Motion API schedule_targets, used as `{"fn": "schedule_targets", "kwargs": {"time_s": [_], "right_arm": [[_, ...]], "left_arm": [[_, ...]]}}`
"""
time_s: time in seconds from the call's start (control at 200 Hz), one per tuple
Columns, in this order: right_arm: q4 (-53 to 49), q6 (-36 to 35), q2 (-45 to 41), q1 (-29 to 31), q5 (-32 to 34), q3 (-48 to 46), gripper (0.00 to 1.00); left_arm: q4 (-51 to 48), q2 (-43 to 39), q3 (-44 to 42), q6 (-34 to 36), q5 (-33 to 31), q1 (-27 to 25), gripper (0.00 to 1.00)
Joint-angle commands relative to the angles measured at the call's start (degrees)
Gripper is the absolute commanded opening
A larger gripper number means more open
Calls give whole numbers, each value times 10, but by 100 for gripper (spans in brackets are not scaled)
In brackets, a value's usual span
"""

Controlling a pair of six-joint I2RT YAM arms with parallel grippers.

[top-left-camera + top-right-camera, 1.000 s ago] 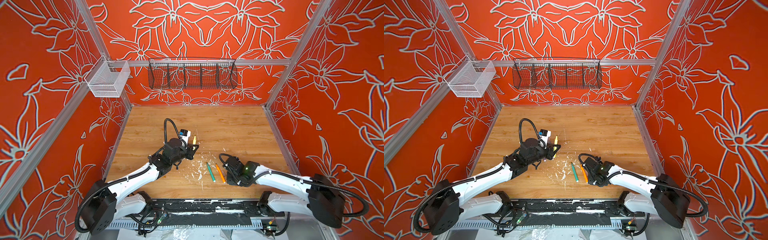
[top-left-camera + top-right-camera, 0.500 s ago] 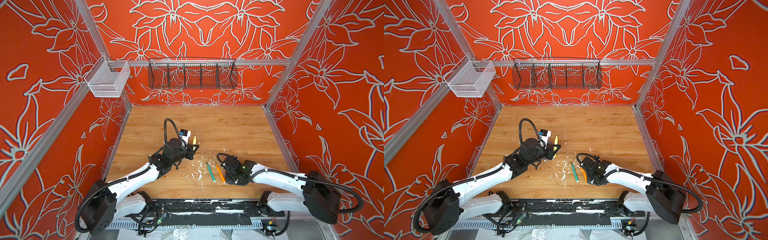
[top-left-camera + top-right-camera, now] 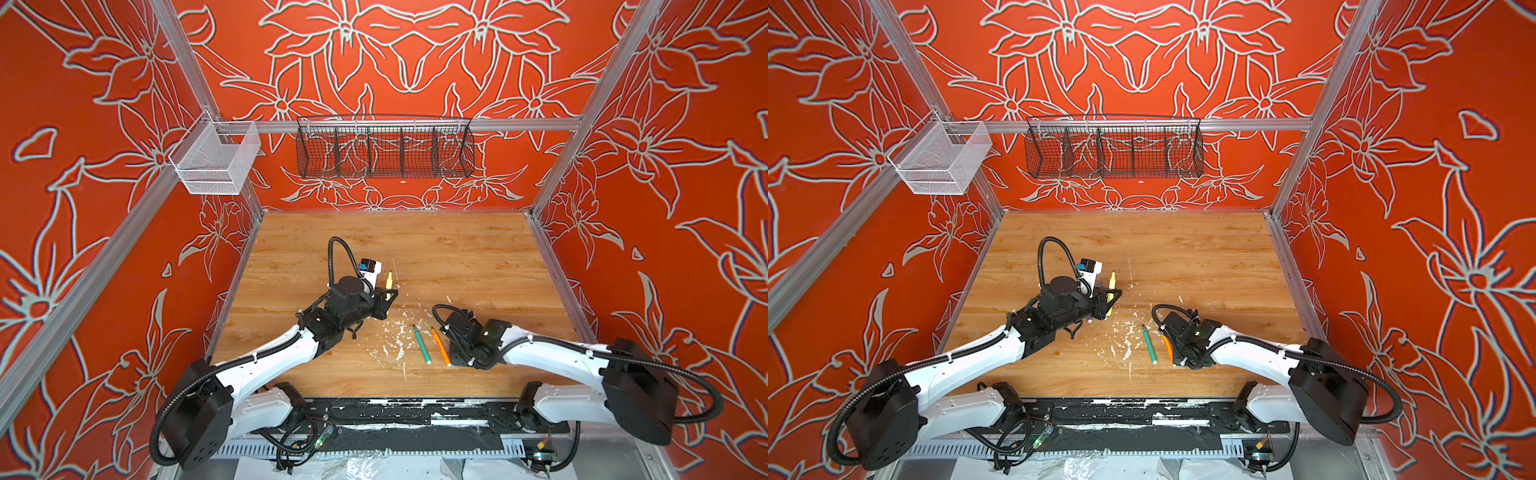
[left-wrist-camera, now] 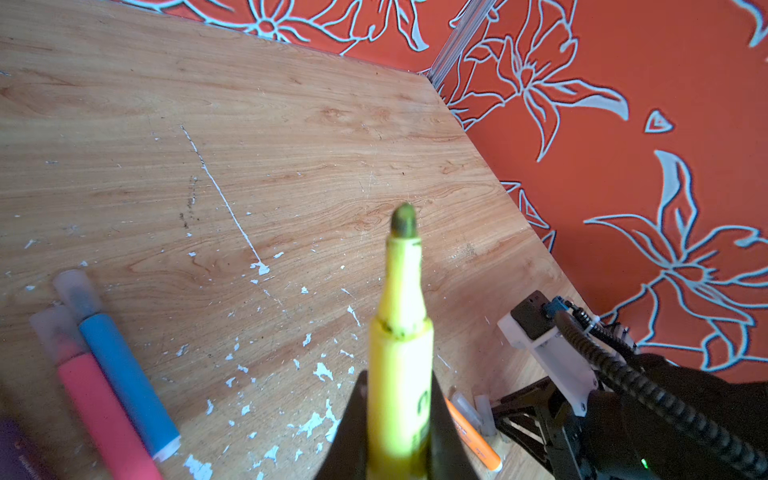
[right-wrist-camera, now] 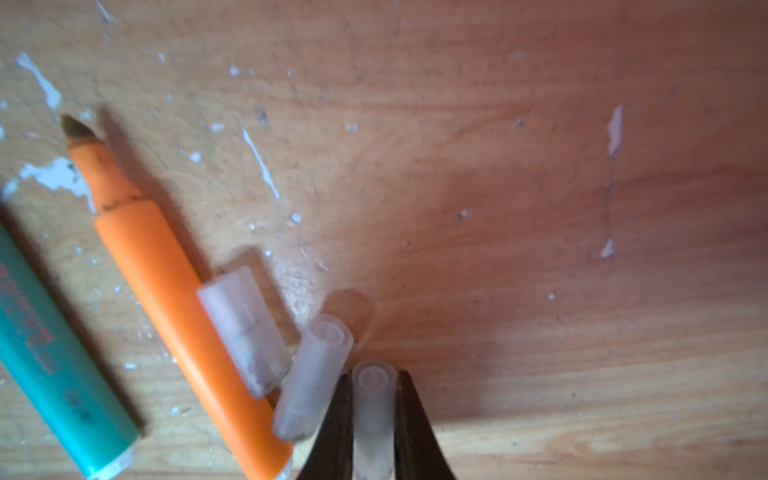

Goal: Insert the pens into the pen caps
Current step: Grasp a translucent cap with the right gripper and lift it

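Noted right gripper point(image 5: 374, 380) clenched on clear cap point(image 5: 372, 419), long axis along jaws, end poking ahead; left gripper point(image 4: 398, 376) grasping yellow pen point(image 4: 401, 332), tip ahead of jaws. Next: align axes

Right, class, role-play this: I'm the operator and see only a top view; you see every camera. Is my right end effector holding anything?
Observer: Yes. In the right wrist view the right end effector is shut on a cap.
Operator: Are any spare caps left near it?
Observer: Two loose caps lie beside the orange pen.
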Motion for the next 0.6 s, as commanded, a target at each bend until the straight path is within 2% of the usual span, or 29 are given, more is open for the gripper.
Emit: {"fn": "schedule_targets", "kwargs": {"time_s": [0.0, 0.305, 0.596], "right_arm": [[-58, -8, -44, -3, 34, 19, 9], [-105, -76, -166, -59, 109, 140, 8], [11, -127, -167, -67, 148, 242, 8]], "left_arm": [[27, -9, -7, 0, 9, 0, 0], [70, -13, -24, 11, 51, 0, 0], [90, 10, -19, 7, 94, 0, 0]]}}
